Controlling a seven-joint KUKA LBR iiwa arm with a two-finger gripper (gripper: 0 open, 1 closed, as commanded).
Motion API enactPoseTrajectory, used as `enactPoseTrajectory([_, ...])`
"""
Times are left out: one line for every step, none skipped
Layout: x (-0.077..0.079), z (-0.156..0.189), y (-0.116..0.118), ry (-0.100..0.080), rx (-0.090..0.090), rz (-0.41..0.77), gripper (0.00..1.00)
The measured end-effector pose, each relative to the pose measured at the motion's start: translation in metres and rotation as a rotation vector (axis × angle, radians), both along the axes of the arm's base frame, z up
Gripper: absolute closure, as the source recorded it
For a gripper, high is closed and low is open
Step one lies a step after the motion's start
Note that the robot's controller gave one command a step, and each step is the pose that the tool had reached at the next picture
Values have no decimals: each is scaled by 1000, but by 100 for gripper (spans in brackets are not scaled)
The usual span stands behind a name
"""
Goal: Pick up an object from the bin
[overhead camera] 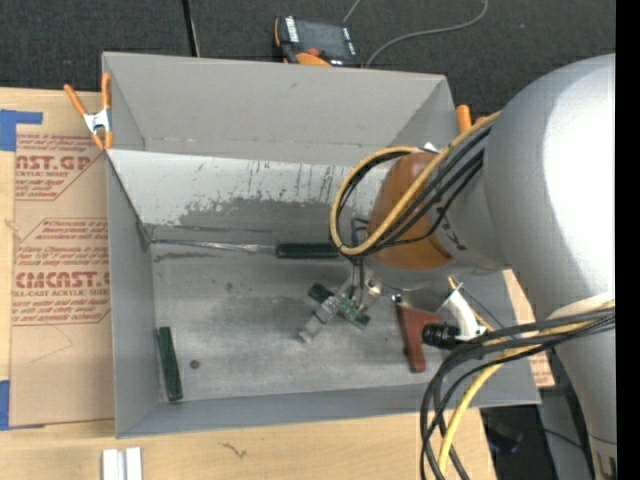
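Hovering mid-frame in the bin (pixel 135 298), the end effector (pixel 350 306) is just beside a small grey block (pixel 312 326); open or closed, I cannot tell. The block looks light and stiff, best pinched across its narrow sides.

Bin (pixel 200 183) grey sheet metal, matt, scuffed w/ scratches. Green bar (pixel 168 364) looks matt plastic. Tool shaft (pixel 215 247) shiny metal.
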State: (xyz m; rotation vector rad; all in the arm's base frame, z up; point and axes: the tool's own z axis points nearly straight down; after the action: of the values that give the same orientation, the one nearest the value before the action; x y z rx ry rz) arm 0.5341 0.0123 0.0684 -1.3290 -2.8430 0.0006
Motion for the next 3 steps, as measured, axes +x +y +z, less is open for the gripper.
enactPoseTrajectory([0,-1,0,-2,-2,1,0])
enactPoseTrajectory([1,1,0,-4,-2,1,100])
enactPoseTrajectory([2,89,0,-11,-1,2,100])
